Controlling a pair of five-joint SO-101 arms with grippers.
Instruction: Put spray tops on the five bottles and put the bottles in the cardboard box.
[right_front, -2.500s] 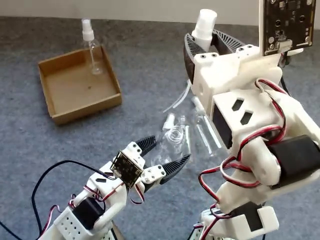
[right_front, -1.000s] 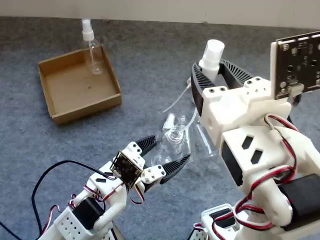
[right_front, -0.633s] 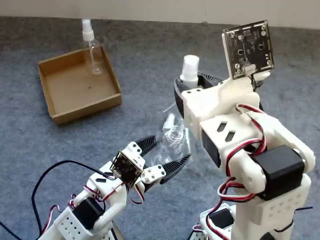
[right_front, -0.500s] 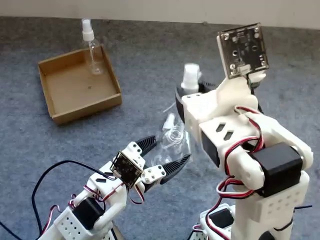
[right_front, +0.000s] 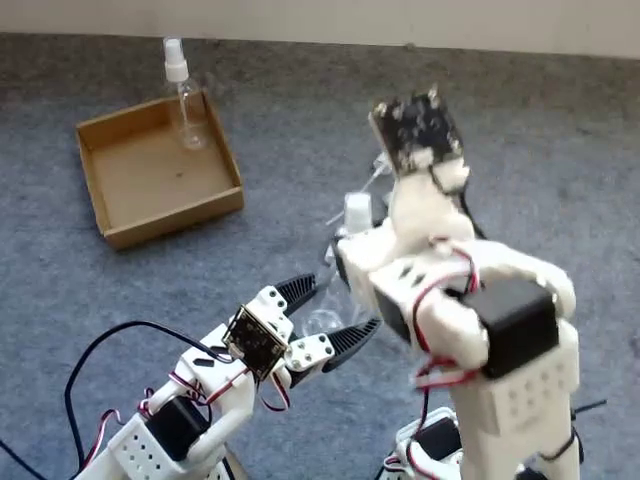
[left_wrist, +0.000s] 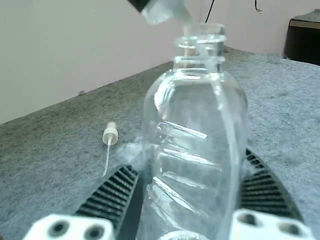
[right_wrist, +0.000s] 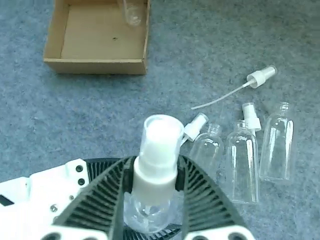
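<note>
Clear plastic bottle, uncapped, standing upright between the ridged fingers of my left claw, which is clamped on its lower body. Its long axis is vertical and the open neck points up. My right claw is closed around the collar of a white spray top, held tilted above and to one side of that neck with the two axes well out of line. Whether the dip tube has entered the mouth I cannot tell. I judge the bottle light, thin-walled and slick. It would dent or twist under a hard squeeze, so the hold belongs low on the body, leaving the threads free. The top looks stiff at the collar and its tube limp, so the collar is the place to grip. Three uncapped clear bottles lie on their sides on the grey carpeted bench, with loose spray tops near them. One capped bottle stands upright in the far corner of the brown cardboard box.
</note>
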